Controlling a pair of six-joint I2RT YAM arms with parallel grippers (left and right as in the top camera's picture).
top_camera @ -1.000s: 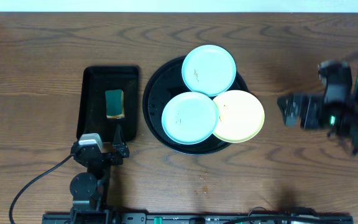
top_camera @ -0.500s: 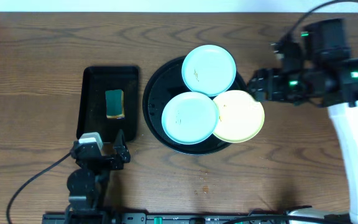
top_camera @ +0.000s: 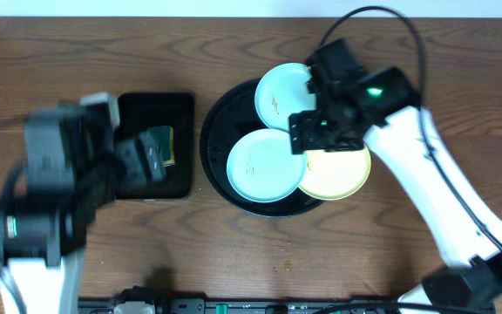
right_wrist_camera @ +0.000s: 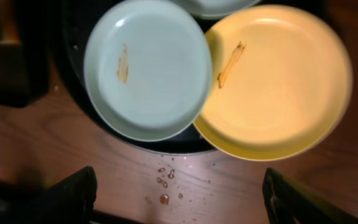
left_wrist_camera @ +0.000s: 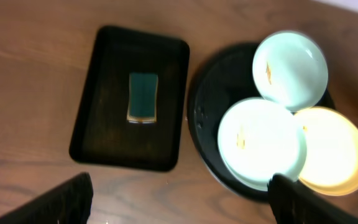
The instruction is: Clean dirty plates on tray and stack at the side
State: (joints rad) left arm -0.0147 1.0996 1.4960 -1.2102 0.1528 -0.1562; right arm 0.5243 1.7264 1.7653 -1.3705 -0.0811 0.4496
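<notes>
Our right gripper [right_wrist_camera: 182,202] hangs with its fingers [right_wrist_camera: 73,193] spread wide and nothing between them, above the seam where the nearer mint plate [right_wrist_camera: 148,68] laps over the yellow plate [right_wrist_camera: 278,81]. Our left gripper [left_wrist_camera: 179,202] is just as wide and equally empty, looking down on the sponge [left_wrist_camera: 143,96] in the rectangular tray [left_wrist_camera: 104,124]. All three plates lie on the round tray [top_camera: 216,131], with the far mint plate [top_camera: 290,98] at its back and the yellow one jutting past the rim. We judge the overlap to be the main hazard: lifting the yellow plate first would tip the mint one resting on it. The thin glossy rims may also slip from a shallow pinch. Brown smears [right_wrist_camera: 229,62] mark both near plates, and drips [right_wrist_camera: 163,180] already spot the wood. If both arms reach for the tray together, they could collide. The tabletop [top_camera: 234,52] is brown wood grain with bare space at either side for stacking. Of the room we see only a white strip [top_camera: 234,9] along the far edge.
</notes>
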